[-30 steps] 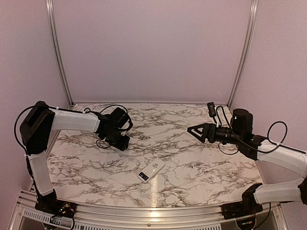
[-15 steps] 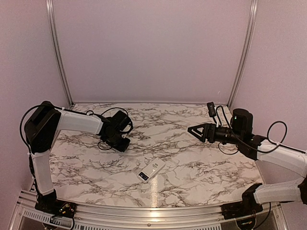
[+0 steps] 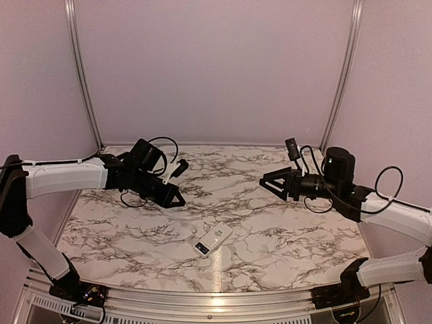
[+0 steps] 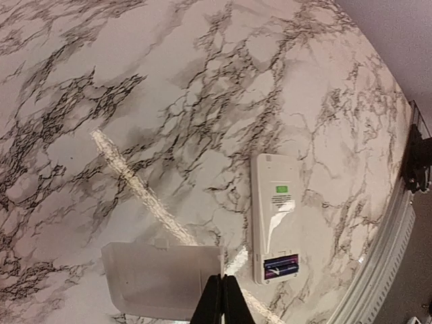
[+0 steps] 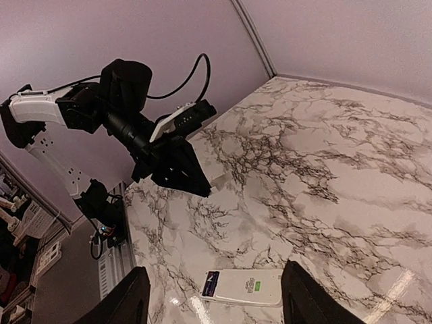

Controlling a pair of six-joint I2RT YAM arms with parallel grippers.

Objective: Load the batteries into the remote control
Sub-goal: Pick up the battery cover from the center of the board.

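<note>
Now the remote lies flat on the table, back up. Its long axis runs on a slant from near-left to far-right in the top view. The bay is at the near-left end and stands uncovered, dark inside with coloured stripes. Whether both batteries sit in it I cannot tell from these views.

The left arm is the nearer one. Its jaws hang above the table to the far-left of the remote, apart from it, so the remote lies down and to the near-right of them. The bay end is the end closer to them. The right arm reaches in from the far-right of the remote, and its jaws stop well apart from it.

The left jaws are clenched tight, pinching one edge of a thin clear cover. The cover sticks out sideways from them and touches neither the remote nor the bay. The right jaws stand spread, with nothing between them and nothing touched.

If the cover is to close the bay, it looks to be the left arm's job. The cover would have to come down over the remote's near-left end and turn to match the slanted axis.
</note>
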